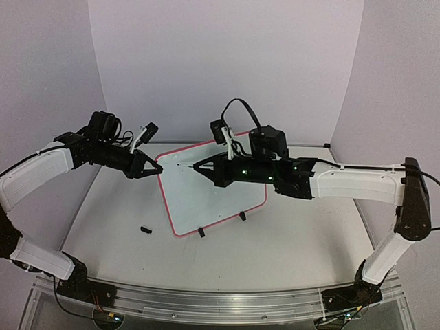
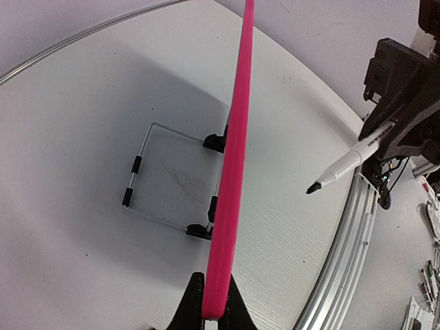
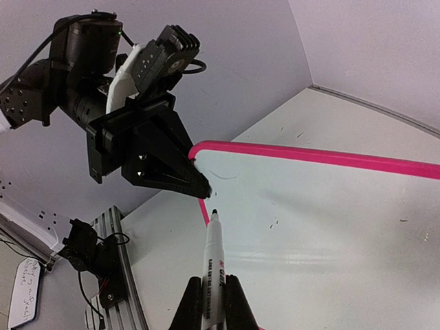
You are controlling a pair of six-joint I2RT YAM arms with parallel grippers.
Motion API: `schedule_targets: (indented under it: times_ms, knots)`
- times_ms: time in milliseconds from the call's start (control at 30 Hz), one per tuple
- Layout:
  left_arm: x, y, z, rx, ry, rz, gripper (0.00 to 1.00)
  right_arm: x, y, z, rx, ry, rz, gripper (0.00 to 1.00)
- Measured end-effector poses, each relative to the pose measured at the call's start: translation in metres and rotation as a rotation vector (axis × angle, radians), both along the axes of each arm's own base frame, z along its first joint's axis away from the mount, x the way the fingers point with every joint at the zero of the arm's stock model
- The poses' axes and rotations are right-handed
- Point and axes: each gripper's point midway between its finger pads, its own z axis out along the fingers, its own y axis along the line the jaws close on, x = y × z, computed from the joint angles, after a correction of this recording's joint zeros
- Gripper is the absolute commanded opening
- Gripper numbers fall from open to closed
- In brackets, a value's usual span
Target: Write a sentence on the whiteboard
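Note:
The whiteboard (image 1: 214,196), white with a pink frame, stands tilted on two black clip feet (image 1: 201,232). My left gripper (image 1: 158,169) is shut on its upper left corner. In the left wrist view the jaws (image 2: 213,313) clamp the pink edge (image 2: 234,158). My right gripper (image 1: 201,166) is shut on a white marker (image 3: 213,265), uncapped, with its black tip (image 3: 214,212) by the board's upper left, close to the left gripper's fingertips (image 3: 199,187). In the left wrist view the marker (image 2: 347,161) stands a little off the board face. A faint short stroke (image 3: 223,176) shows near the corner.
A small black marker cap (image 1: 145,229) lies on the table left of the board. A wire stand (image 2: 172,180) props the board from behind. An aluminium rail (image 1: 206,304) runs along the near edge. Walls close in on three sides.

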Motion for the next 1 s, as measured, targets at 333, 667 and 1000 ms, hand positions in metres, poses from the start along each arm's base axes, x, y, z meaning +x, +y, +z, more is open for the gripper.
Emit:
schedule_targets:
  times_ms: [333,667,1000]
  knots:
    - [0.001,0.000,-0.001,-0.008,0.002,-0.005,0.00,0.012,0.019,-0.003,0.003,-0.003,0.005,0.00]
    - [0.001,-0.001,-0.001,-0.011,0.004,-0.010,0.00,0.014,0.038,-0.001,0.016,-0.011,0.032,0.00]
    - [0.001,-0.001,-0.001,-0.013,0.004,-0.011,0.00,0.019,0.049,-0.009,0.001,-0.002,0.031,0.00]
